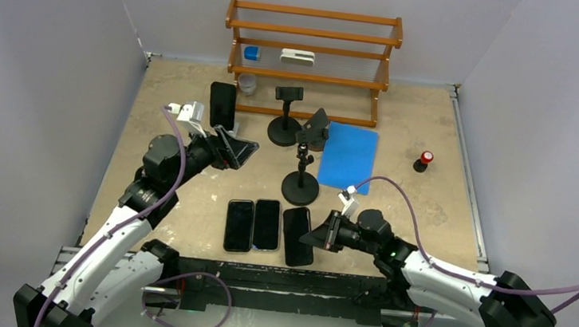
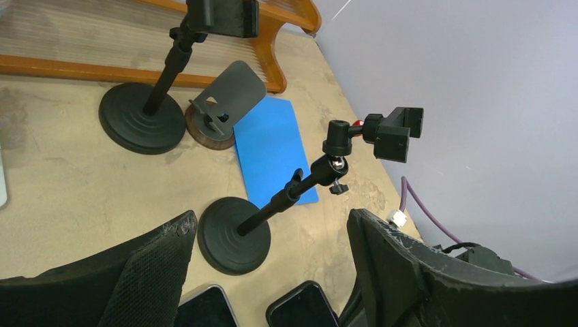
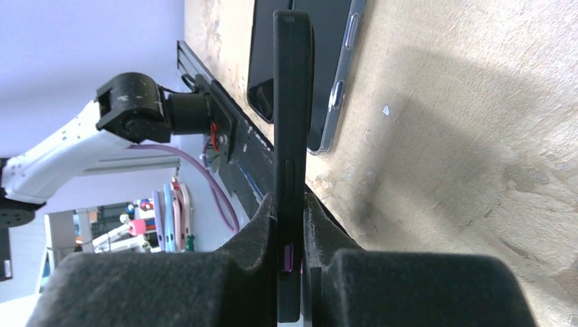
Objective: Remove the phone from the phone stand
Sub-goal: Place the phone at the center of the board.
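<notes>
Phone is clamped edge-on between the closed right jaws, at 6 o'clock of the phone stand and off it, with two other phones laid on the counter at its 9 o'clock. The left jaws are held wide open, empty, at 10 o'clock of the stand.

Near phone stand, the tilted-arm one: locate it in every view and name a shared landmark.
Top external: near phone stand at centre, just left of the blue mat.
Left wrist: near phone stand lower centre, by the mat's near corner.
Right wrist: not in it.
Shared landmark: the blue mat, top and left wrist only.
</notes>
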Robot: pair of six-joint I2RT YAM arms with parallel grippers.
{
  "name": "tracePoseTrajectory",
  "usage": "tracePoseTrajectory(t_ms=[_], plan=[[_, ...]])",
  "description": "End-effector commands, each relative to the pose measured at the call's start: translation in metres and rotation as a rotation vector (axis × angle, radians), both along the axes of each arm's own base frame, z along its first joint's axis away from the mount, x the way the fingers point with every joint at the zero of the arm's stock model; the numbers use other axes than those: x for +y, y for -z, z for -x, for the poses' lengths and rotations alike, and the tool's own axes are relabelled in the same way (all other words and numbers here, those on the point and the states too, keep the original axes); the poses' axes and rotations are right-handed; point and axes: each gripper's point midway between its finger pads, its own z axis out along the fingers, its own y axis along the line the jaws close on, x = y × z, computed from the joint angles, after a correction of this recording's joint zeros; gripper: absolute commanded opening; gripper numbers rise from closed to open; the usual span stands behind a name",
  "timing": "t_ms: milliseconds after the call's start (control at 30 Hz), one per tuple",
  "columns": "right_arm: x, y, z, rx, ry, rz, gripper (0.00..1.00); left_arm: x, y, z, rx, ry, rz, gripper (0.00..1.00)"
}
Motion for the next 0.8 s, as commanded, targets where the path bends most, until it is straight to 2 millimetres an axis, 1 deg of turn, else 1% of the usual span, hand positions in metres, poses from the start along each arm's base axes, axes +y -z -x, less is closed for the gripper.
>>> tracePoseTrajectory(t_ms=[0, 133, 367, 567, 767], plan=[[0.008, -0.034, -0.015, -0.021, 0.051, -0.14, 0.0, -0.006, -0.011, 0.001, -0.033, 0.033, 0.031, 0.79], [0.006, -0.027, -0.02, 0.025, 0.055, -0.147, 0.0, -0.008, -0.01, 0.0, -0.029, 0.048, 0.031, 0.79], [0.01, -0.012, -0.017, 0.111, 0.034, -0.153, 0.0, -0.012, -0.003, 0.0, -0.004, 0.062, 0.033, 0.79], [0.01, -0.002, -0.019, 0.156, 0.033, -0.149, 0.0, -0.014, -0.003, 0.001, -0.004, 0.068, 0.033, 0.79], [0.01, 0.003, -0.03, 0.17, 0.051, -0.153, 0.0, -0.014, -0.002, 0.002, 0.002, 0.073, 0.036, 0.79]])
